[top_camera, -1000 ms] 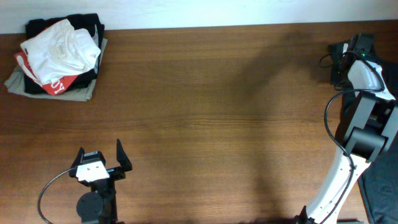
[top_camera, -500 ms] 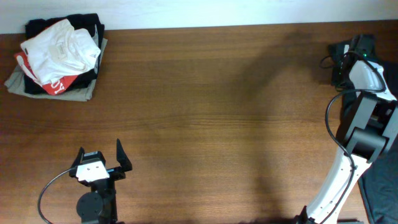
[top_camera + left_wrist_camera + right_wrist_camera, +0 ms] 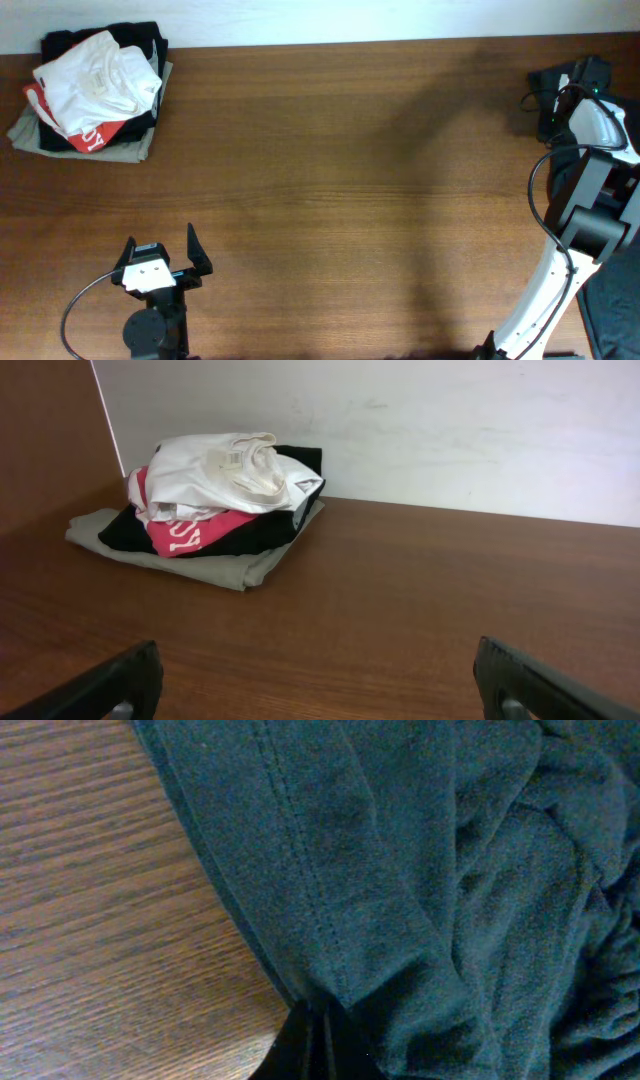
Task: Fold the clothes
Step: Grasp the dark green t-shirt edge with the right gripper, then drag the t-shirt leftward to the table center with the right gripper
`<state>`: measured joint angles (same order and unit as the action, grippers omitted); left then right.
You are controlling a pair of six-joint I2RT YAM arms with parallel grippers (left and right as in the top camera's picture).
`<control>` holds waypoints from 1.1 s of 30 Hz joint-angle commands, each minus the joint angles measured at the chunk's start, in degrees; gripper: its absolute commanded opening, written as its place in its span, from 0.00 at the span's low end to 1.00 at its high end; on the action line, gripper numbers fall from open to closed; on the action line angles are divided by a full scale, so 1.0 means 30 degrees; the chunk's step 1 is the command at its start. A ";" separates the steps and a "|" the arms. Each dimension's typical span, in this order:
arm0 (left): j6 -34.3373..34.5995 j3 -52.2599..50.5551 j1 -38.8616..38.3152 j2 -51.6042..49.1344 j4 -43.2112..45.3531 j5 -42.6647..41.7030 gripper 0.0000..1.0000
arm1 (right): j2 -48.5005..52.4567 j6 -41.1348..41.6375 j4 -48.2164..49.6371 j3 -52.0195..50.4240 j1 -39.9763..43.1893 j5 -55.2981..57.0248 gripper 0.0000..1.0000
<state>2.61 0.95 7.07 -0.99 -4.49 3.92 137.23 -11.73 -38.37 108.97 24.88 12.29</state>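
Note:
A dark teal garment (image 3: 420,870) fills the right wrist view, crumpled, with a stitched hem edge lying on the wood. My right gripper (image 3: 325,1035) is shut on a fold of this garment; in the overhead view it sits at the table's far right edge (image 3: 560,85) on the dark cloth (image 3: 545,80). My left gripper (image 3: 160,262) is open and empty near the front left, its fingertips low in the left wrist view (image 3: 320,690). A pile of folded clothes (image 3: 95,90), white on red, black and grey-green, lies at the back left; it also shows in the left wrist view (image 3: 215,500).
The brown wooden table (image 3: 340,180) stretches between both arms. A white wall (image 3: 400,430) runs behind the table's back edge. The right arm's base (image 3: 455,358) and cable stand at the right edge.
The right arm's wrist has shifted slightly to the right at the table's far edge. The left arm and the clothes pile have not moved.

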 commanded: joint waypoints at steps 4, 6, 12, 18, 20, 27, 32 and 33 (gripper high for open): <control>-0.0182 -0.0146 -0.0051 0.0087 0.0051 0.0131 0.99 | -0.1712 0.1734 -0.0794 0.1056 0.0073 -0.1741 0.04; -0.0182 -0.0146 -0.0051 0.0087 0.0051 0.0131 0.99 | -0.2346 0.1734 -0.0801 0.1115 0.0073 -0.3534 0.04; -0.0182 -0.0146 -0.0051 0.0087 0.0051 0.0131 0.99 | -0.3402 0.2608 -0.0867 0.1115 -0.0262 -0.9056 0.04; -0.0182 -0.0146 -0.0051 0.0087 0.0051 0.0131 0.99 | -0.3410 0.2616 -0.0889 0.1115 -0.1887 -1.0630 0.04; -0.0182 -0.0146 -0.0051 0.0087 0.0051 0.0131 0.99 | -0.3410 0.2667 -0.0947 0.1115 -0.2703 -1.0928 0.04; -0.0182 -0.0146 -0.0051 0.0087 0.0051 0.0131 0.99 | -0.3402 0.3271 -0.0940 0.1115 -0.7934 -1.1897 0.04; -0.0182 -0.0146 -0.0051 0.0087 0.0051 0.0131 0.99 | -0.3388 0.4488 -0.1166 0.1107 -1.2794 -1.1897 0.04; -0.0182 -0.0146 -0.0051 0.0087 0.0051 0.0131 0.99 | -0.3388 0.4976 -0.1443 0.1107 -1.4498 -1.1897 0.04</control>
<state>2.61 0.95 7.07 -0.99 -4.49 3.92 128.79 -0.38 -41.76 111.22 -11.57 -21.71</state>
